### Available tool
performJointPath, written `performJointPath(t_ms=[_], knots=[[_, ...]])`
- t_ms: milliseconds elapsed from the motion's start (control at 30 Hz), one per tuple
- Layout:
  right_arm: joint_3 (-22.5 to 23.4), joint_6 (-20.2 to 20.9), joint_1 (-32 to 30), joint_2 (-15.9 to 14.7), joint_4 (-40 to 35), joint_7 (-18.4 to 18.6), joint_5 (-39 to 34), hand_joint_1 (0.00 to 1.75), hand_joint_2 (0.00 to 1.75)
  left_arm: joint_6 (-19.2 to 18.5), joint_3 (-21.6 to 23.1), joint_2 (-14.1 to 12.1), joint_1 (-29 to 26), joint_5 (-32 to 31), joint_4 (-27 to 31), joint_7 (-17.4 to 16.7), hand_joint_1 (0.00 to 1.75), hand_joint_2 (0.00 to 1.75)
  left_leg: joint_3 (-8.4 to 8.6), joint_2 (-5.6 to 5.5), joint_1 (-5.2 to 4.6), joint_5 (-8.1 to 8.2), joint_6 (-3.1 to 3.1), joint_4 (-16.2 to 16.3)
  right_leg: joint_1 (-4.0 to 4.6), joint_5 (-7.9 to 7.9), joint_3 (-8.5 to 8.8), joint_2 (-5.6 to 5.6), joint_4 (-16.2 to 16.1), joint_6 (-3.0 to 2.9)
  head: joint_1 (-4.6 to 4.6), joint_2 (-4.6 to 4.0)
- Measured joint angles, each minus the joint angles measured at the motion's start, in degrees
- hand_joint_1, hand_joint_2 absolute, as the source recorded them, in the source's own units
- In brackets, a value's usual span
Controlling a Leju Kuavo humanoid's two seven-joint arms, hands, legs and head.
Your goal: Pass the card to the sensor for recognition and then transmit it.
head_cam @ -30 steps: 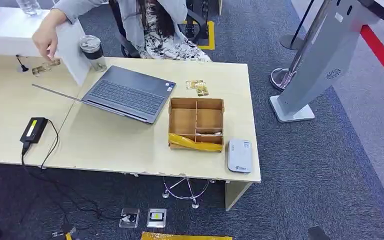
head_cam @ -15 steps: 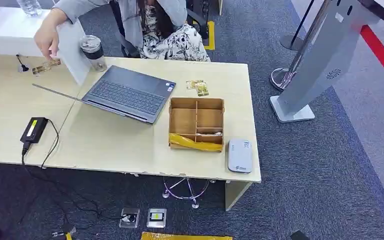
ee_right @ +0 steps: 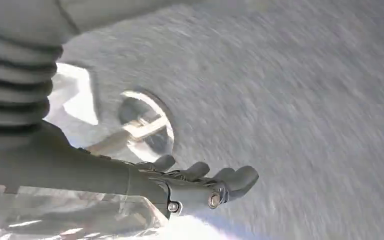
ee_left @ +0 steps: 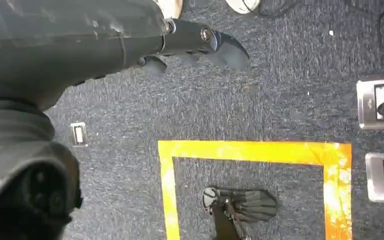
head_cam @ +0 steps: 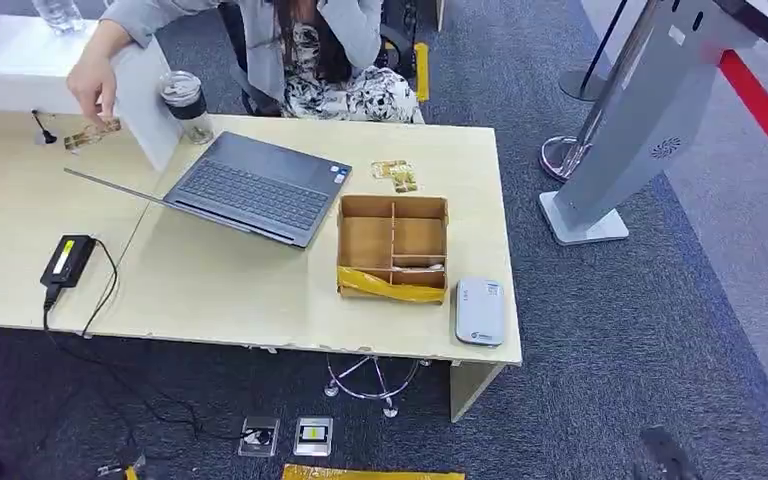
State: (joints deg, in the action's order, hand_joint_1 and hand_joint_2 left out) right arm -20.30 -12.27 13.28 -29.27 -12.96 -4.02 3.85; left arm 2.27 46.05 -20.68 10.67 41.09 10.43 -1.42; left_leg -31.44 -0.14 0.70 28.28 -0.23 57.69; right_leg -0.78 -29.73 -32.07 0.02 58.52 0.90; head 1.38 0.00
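Both hands hang empty, you see: left hand (ee_left: pixel 200 45) and right hand (ee_right: pixel 200 187) with fingers apart, probably because the card (head_cam: pixel 395 175) waits on the tabletop (head_cam: pixel 220 290).

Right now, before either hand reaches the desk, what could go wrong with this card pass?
1. The white rounded card sensor lies at the beige desk's front edge; the right hand could knock it off on its way up.
2. The thin gold cards lie flat behind the brown wooden compartment box, likely hard for fingers to pinch.
3. The open grey laptop sits close beside the box and may get bumped.
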Motion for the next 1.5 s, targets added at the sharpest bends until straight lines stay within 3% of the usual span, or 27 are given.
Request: performJointPath(t_ms=[100, 300, 433, 533, 700, 1033, 1300, 1500], knots=[[2.3, -2.4, 4.6, -4.3, 0.0, -2.4, -0.2, 0.00, 1.75, -0.5, 0.0, -0.2, 0.0, -0.3, 0.0, 0.0, 0.00, 0.00, 0.00, -0.01, -0.06, -0.05, 0.08, 0.0, -0.05, 0.05, 0.01, 0.01, 0.0, 0.07, 0.02, 0.00], [5.1, -6.1, 15.6, -11.2, -1.1, -10.6, 3.4, 0.00, 1.75, -0.5, 0.1, -0.6, -0.2, -0.7, 0.0, 0.4, 0.00, 0.00, -0.06, -0.03, -0.20, -0.14, 0.20, 0.0, -0.19, 0.12, -0.01, -0.01, 0.0, 0.08, 0.02, 0.00], [5.4, -6.7, 23.8, -13.4, -3.6, -13.3, 9.0, 0.00, 1.75, 0.1, 0.2, -0.6, 0.3, -0.8, 0.0, 0.6, 0.00, 0.00, -0.01, -0.06, -0.10, -0.17, 0.23, 0.0, -0.10, 0.13, 0.07, -0.08, 0.0, 0.07, 0.02, 0.00], [5.2, -6.8, 24.8, -13.3, -9.2, -10.1, 15.1, 0.00, 1.75, -0.2, 0.2, -0.2, 0.9, -1.7, 0.0, 0.6, 0.00, 0.00, -0.15, -0.43, -0.05, -0.24, 0.22, 0.0, -0.04, 0.13, 0.12, -0.47, 0.0, 0.06, 0.02, 0.00], [2.8, -5.1, 21.5, -11.3, -27.9, -3.2, 21.9, 0.00, 1.75, 0.1, 0.2, 0.2, 2.4, -2.1, 0.0, 0.5, 0.00, 0.00, -0.13, -0.50, 0.03, -0.26, 0.20, 0.0, 0.05, 0.12, 0.12, -0.51, 0.1, 0.05, 0.06, 0.00], [-6.8, -0.6, 15.1, -8.0, -56.2, 1.9, 26.1, 0.00, 1.75, -0.4, 0.3, 1.1, 3.3, -2.7, 0.0, 0.5, 0.00, 0.00, -0.18, -0.69, 0.05, -0.30, 0.14, 0.0, 0.07, 0.09, 0.06, -0.65, 0.0, 0.02, 0.02, 0.00], [-11.8, 4.7, 14.7, -6.7, -70.1, 4.3, 26.4, 0.00, 1.75, -0.5, 0.3, 1.1, 3.1, -2.0, 0.0, 0.5, 0.00, 0.00, -0.16, -0.66, 0.05, -0.30, 0.13, 0.0, 0.07, 0.09, 0.07, -0.61, 0.0, 0.02, 0.02, 0.00], [-14.8, 7.4, 14.7, -5.8, -76.4, 6.7, 27.0, 0.00, 1.75, -0.3, 0.3, 1.1, 2.8, -1.7, 0.0, 0.5, 0.00, 0.00, -0.16, -0.66, 0.05, -0.30, 0.13, 0.0, 0.07, 0.09, 0.07, -0.60, 0.0, 0.02, 0.04, 0.00]])
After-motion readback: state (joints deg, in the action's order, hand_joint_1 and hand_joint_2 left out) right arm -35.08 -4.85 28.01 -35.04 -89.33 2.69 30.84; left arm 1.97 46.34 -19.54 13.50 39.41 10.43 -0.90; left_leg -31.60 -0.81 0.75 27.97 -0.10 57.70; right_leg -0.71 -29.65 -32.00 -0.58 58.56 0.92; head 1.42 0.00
